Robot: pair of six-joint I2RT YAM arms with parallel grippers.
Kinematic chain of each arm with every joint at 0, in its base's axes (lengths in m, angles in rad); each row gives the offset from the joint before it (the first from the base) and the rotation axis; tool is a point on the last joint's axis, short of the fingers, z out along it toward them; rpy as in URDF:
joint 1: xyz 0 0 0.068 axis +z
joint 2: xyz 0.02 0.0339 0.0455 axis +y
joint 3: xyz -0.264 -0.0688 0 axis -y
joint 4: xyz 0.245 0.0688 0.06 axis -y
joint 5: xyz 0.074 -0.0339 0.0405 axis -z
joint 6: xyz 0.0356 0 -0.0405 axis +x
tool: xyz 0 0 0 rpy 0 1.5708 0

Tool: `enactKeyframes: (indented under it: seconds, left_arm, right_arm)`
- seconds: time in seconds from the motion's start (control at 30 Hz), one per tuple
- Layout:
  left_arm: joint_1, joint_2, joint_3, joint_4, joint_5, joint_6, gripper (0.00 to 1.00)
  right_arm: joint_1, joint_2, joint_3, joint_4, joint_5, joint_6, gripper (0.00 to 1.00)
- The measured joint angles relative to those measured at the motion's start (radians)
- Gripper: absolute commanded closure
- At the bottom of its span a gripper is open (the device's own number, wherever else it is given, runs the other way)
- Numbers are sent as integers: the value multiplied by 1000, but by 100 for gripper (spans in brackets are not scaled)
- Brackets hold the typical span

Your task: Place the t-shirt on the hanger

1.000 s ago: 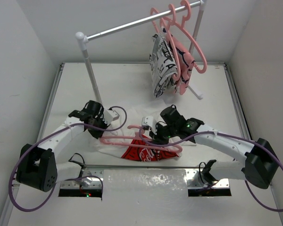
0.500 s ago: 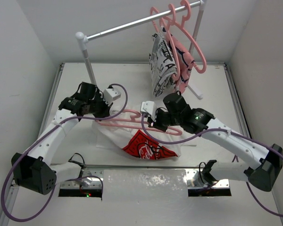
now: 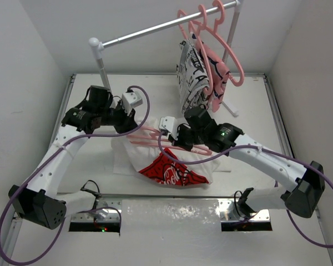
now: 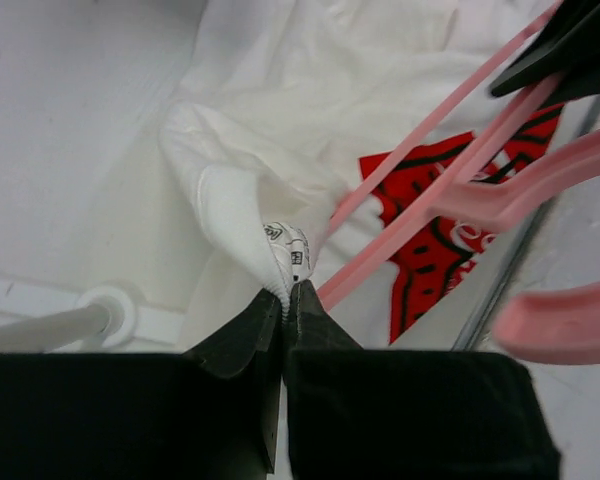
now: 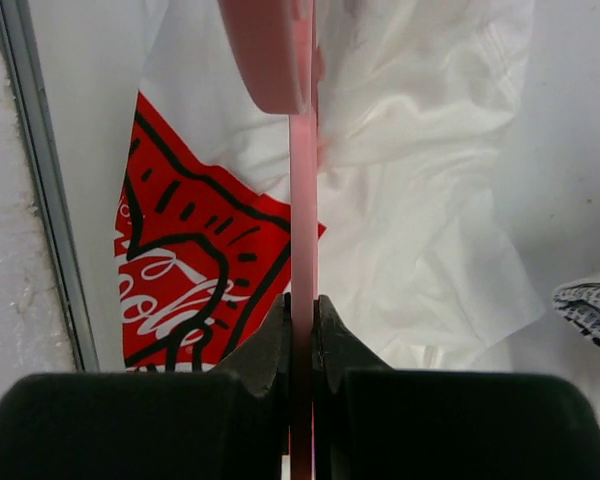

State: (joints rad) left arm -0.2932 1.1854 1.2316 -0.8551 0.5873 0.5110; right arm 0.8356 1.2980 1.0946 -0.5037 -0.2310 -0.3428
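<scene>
Overhead view: the t-shirt (image 3: 175, 169) hangs bunched between the two arms over the near middle of the bench (image 3: 255, 105), red panel lowest. The hanger (image 3: 147, 134) runs across its top, between the left end effector (image 3: 127, 123) and the right end effector (image 3: 176, 141).

Left wrist view: the left end effector (image 4: 285, 300) is pinched shut on a fold of the white t-shirt (image 4: 230, 190), with the hanger (image 4: 400, 228) just beside it.

Right wrist view: the right end effector (image 5: 302, 315) is clamped on the hanger (image 5: 302, 200) bar, with the t-shirt (image 5: 420, 180) beneath.
</scene>
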Motion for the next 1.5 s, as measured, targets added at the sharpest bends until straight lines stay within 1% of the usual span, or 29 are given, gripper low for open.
enactKeyframes:
  seconds: [0.13,0.37,0.4,0.43,0.47,0.5,0.6,0.63,0.67,0.73,0.83,0.93,0.97,1.0,1.07,1.1,1.17,1.27,1.37,1.4,1.5]
  left_arm:
    - [-14,3,21,25,92,-92,100]
    - [-81,40,32,83,151,-201,100]
    - [-84,49,33,88,152,-207,91]
    - [-88,57,33,92,150,-207,84]
    - [-92,66,33,92,145,-200,75]
    - [-95,74,33,90,137,-189,58]
    - [-107,78,32,70,71,-124,35]
    - [-107,76,31,60,39,-92,33]
    - [-105,73,26,54,-4,-63,27]
    - [-96,66,7,44,-76,-6,22]
    - [-79,56,-20,19,-169,58,20]
    - [-67,42,-21,-9,-227,117,21]
    - [-65,34,-21,-18,-243,140,24]
    - [-62,22,-21,-26,-262,166,31]
    - [-45,-6,-21,-37,-292,221,38]
    - [-26,-23,-21,-41,-302,252,45]
    - [28,-53,-21,-48,-313,315,47]
    - [95,-78,-20,-80,-338,435,48]
    - [103,-79,-24,-140,-343,561,43]
    - [103,-79,-34,-154,-340,599,40]
    - [103,-90,-121,-159,-334,702,36]
  right_arm:
    - [9,3,0,53,12,-14,100]
    - [26,13,-32,146,13,-47,100]
    - [26,14,-56,176,14,-47,100]
    - [26,13,-78,202,14,-47,100]
    - [26,14,-103,231,12,-45,100]
    - [26,13,-141,282,7,-42,100]
    - [31,12,-285,449,-8,-23,100]
    - [31,12,-326,485,-8,-13,100]
    - [32,13,-372,529,-7,0,100]
    - [32,19,-432,599,-9,22,100]
    - [32,49,-471,712,-17,64,100]
    - [32,85,-478,792,-26,100,100]
    - [32,95,-480,813,-31,110,100]
    - [32,100,-480,825,-33,116,100]
    - [32,105,-484,846,-37,126,100]
    - [32,105,-486,852,-39,129,100]
    - [32,105,-490,864,-40,134,100]
    - [32,105,-492,866,-42,136,100]
    - [32,105,-492,866,-42,138,100]
    - [32,105,-492,866,-42,138,100]
    - [32,105,-492,866,-45,137,100]
